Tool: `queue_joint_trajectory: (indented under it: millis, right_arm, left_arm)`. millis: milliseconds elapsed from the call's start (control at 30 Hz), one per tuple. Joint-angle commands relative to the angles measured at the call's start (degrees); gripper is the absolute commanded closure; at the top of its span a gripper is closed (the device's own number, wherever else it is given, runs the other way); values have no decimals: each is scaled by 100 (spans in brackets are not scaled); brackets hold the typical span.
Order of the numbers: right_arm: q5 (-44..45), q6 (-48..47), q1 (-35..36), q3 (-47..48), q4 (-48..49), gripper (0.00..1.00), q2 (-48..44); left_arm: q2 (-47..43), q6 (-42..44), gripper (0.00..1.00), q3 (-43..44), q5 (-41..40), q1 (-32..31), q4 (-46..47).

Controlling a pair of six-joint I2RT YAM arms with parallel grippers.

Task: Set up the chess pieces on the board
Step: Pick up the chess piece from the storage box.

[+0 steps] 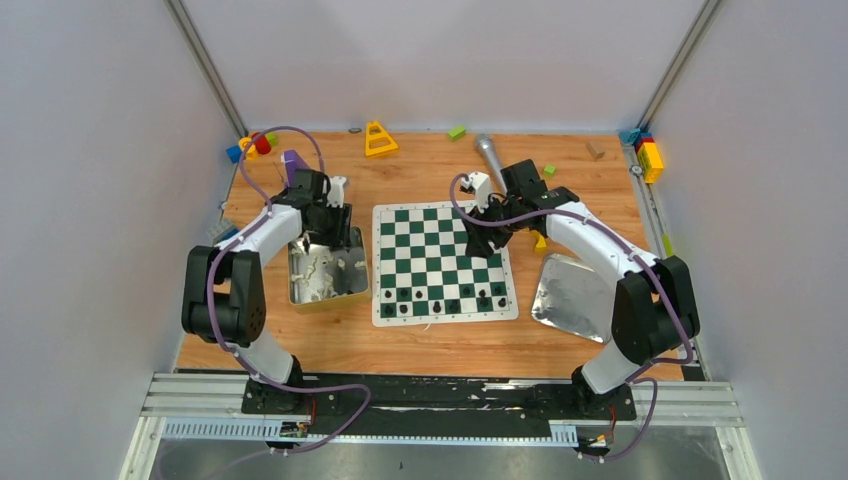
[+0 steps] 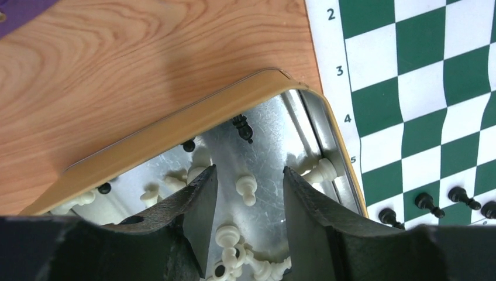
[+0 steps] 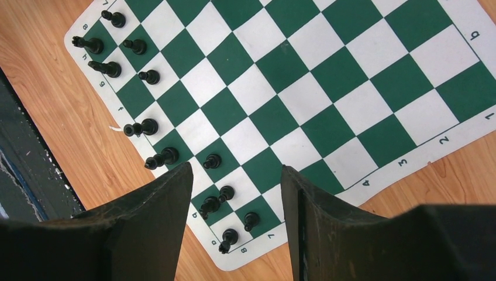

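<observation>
The small black plastic chess pieces (image 1: pixel 440 303) are standing along the near edge of the flat green and white checkered board (image 1: pixel 430 240), in its two nearest rows. The board is lying flat in the middle of the wooden bench (image 1: pixel 300 340).

The small cream plastic chess pieces (image 2: pixel 248 190) are lying jumbled inside the shiny square metal tin with a yellow rim (image 2: pixel 175 126). A few black ones are lying among them. The tin is sitting just left of the board.

The left end effector (image 2: pixel 249 173) is hanging over the tin. Its two fingers are standing apart with a fair gap. Several cream pieces are showing in that gap, touching neither finger. It is holding nothing.

The right end effector (image 3: pixel 235 170) is hanging above the right side of the board. Its fingers are standing apart too, and nothing is sitting between them. Only board squares and black pieces are showing below it.

A flat shiny metal lid (image 1: pixel 570 295) is lying on the bench, right of the board. A grey microphone (image 1: pixel 488 158) is lying beyond the board's far edge. A yellow toy triangle (image 1: pixel 379 140) is standing at the far side, and coloured toy blocks (image 1: pixel 648 155) are sitting in the far corners.
</observation>
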Motion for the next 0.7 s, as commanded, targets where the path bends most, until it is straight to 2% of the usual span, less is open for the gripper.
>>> queue_joint_trajectory:
  millis: [0,667]
  right_arm:
    - [-162,6,-50,-41,225,43,-71]
    - [-461,-25,-59,-111,177,43,-7]
  left_arm:
    - [134,-508,48,134,-21,-24,351]
    - [788,-962,53,113,-481,-89,844]
